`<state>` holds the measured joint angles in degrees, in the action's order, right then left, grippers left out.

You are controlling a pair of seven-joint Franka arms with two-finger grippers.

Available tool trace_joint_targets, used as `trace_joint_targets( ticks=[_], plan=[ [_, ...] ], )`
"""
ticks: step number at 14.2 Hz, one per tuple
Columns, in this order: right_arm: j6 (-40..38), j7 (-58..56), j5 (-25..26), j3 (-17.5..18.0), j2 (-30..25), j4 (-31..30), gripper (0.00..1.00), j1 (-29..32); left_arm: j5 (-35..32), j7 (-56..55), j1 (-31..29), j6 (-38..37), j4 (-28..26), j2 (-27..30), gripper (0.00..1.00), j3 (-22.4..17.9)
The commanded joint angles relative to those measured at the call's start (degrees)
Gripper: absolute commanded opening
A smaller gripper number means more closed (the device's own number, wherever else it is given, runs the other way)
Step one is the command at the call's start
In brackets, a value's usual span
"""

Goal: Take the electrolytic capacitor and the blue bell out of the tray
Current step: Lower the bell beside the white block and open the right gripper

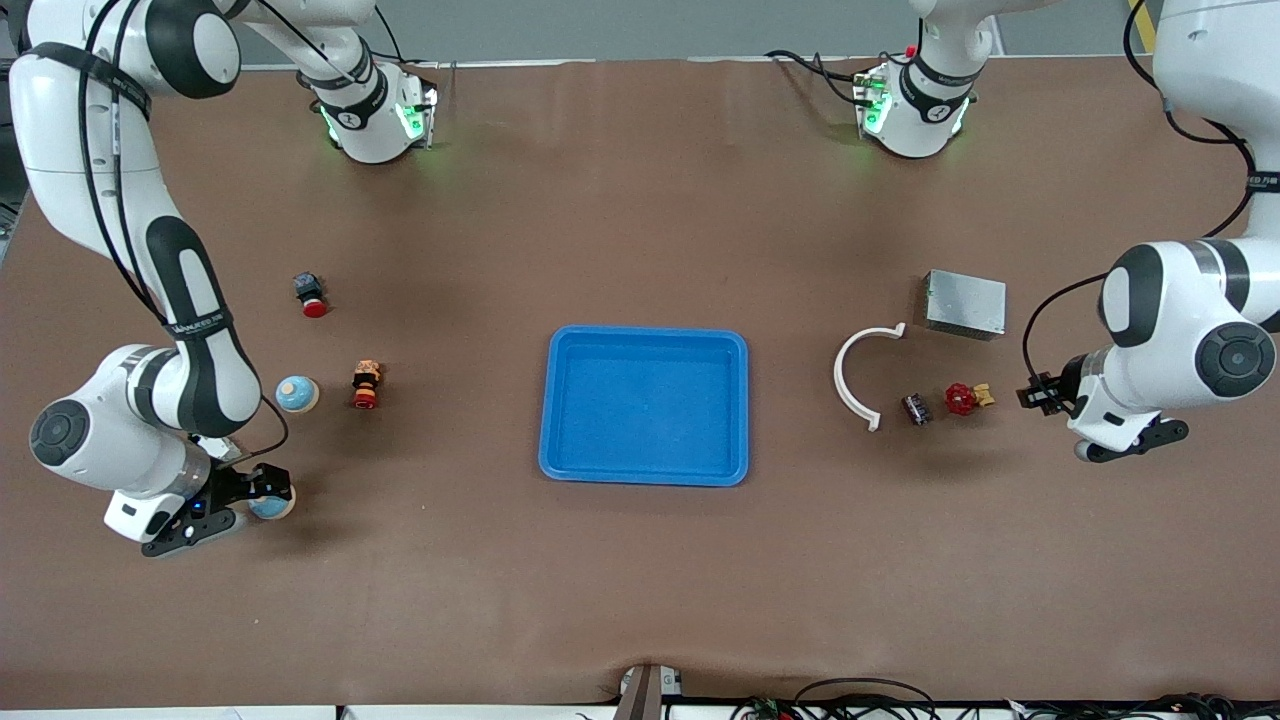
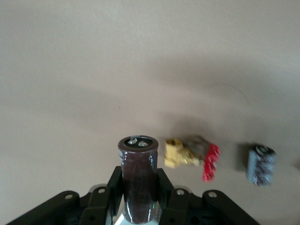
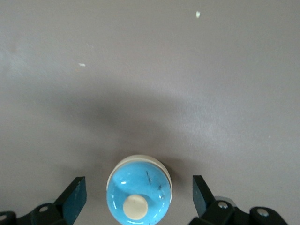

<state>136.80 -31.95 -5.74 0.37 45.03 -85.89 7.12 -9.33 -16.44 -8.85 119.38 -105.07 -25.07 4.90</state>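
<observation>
My right claw spread wide, glossy blue domed bell standing free between fingers on brown table, about eight o'clock from empty bright blue plastic tray. My left claw clamped on dark cylindrical electrolytic capacitor, long axis upright, three o'clock from tray.

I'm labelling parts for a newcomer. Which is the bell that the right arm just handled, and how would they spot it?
Start at the shallow bright blue plastic tray and go toward the right arm's end of the table. There the right gripper stands open around a glossy blue dome bell with a cream knob. A paler blue dome sits farther from the front camera, away from any gripper.
</observation>
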Motion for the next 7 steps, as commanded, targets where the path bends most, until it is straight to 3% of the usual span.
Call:
trace_joint_targets(
  ticks=[1,4,7],
  plan=[
    [-7.1,3.9,-0.9,0.1,-2.2,2.9,1.0,-1.6,-2.5,1.0,-0.7,2.7,0.8,-3.0,0.0,0.4],
    [-14.7,12.9,-0.8,0.2,-4.0,6.8,1.0,-2.5,-2.9,1.1,-0.7,4.2,0.5,-4.5,0.0,0.3],
    [-15.4,22.2,-0.1,-0.4,-7.1,7.0,1.0,-3.4,-5.5,1.1,-1.6,5.5,-0.7,-5.1,0.0,0.3]
  ],
)
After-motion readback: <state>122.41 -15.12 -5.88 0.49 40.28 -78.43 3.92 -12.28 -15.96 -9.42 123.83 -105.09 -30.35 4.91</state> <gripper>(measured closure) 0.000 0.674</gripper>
